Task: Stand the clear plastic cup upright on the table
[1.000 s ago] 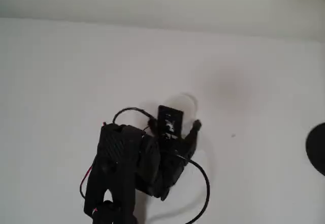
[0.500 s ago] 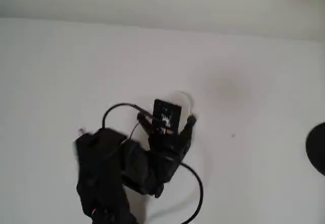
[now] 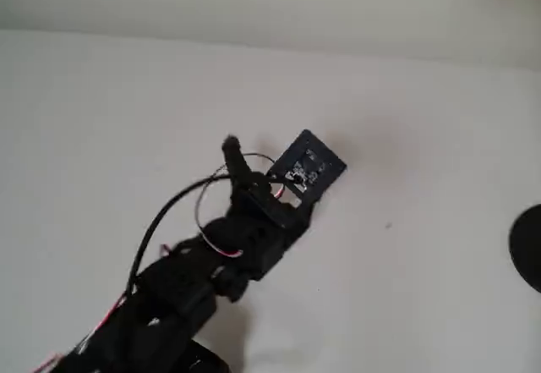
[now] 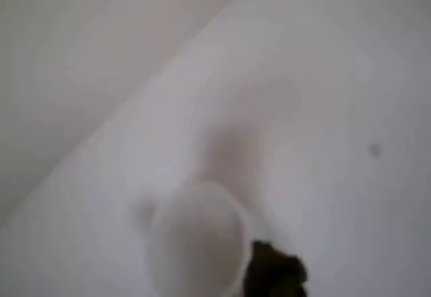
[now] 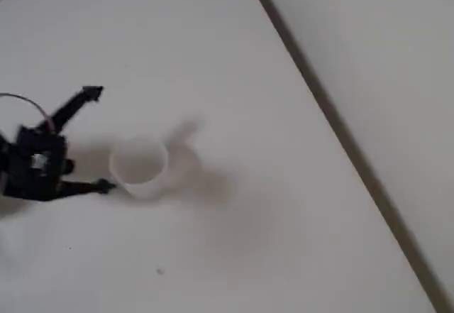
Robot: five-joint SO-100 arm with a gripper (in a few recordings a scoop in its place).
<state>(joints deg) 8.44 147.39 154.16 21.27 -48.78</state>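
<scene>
gripper (image 5: 99,139) fingers spread wide, holding nothing | lower fingertip (image 5: 106,185) just beside the clear plastic cup (image 5: 139,165), upper finger well apart from it | cup stands rim-up on the table (image 5: 213,57) just ahead of the open fingers | dark round object (image 3: 528,246) at the overhead view's right edge

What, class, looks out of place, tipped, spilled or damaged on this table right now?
Nothing stands out. In the fixed view the clear plastic cup seems to stand rim-up on the white table, with the open claw beside it, one finger near its wall. No spill or damage shows.
</scene>
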